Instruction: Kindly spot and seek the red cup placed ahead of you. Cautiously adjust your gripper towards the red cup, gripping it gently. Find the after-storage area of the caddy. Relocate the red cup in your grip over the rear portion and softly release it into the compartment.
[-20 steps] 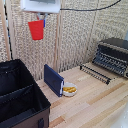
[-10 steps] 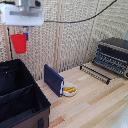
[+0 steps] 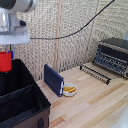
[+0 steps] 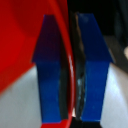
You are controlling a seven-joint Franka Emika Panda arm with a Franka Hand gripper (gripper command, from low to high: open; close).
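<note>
The pincer (image 4: 71,70) is pinching the red cup's (image 3: 5,62) rim between its blue fingers (image 4: 50,70). It is hanging over the black caddy (image 3: 22,97), whose divider is crossing beneath. A blue box (image 3: 53,79) is leaning at the caddy's three o'clock on the table (image 3: 95,105).

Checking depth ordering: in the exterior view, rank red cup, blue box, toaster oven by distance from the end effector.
1. red cup: held in the end effector, above the caddy.
2. blue box: centre, by the wall.
3. toaster oven: far exterior view's right.

You have one red cup (image 3: 5,62), one gripper (image 3: 8,50), one black caddy (image 3: 22,102), one dark blue box (image 3: 52,79), one white bowl (image 3: 69,89), and one toaster oven (image 3: 112,55).
</note>
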